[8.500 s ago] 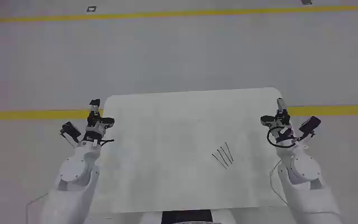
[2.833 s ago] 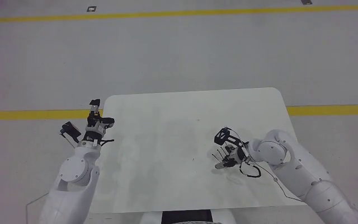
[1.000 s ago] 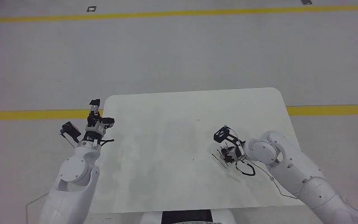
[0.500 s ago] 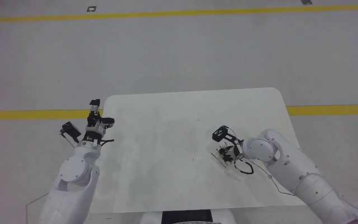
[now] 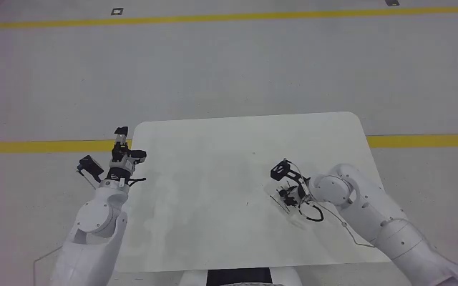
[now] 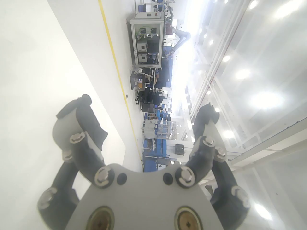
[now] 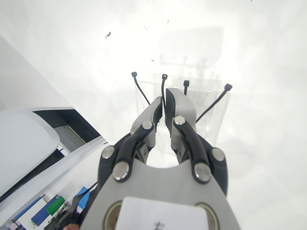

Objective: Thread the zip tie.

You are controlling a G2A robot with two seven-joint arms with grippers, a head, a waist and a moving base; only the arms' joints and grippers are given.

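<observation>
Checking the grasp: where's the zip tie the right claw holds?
Right wrist view: the zip tie is pinched in the right claw, flanked by other ties over the clear tray, on the table's right side.

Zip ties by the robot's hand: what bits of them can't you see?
1. Right wrist view: the right gripper, shut on one zip tie, hides its tail and the tails of the other zip ties behind its fingers.
2. Top view: they are too small to count and lie partly under that gripper.

Gripper (image 7: 163,97) pinching zip tie (image 7: 163,84), three other ties (image 7: 227,88) alongside
</observation>
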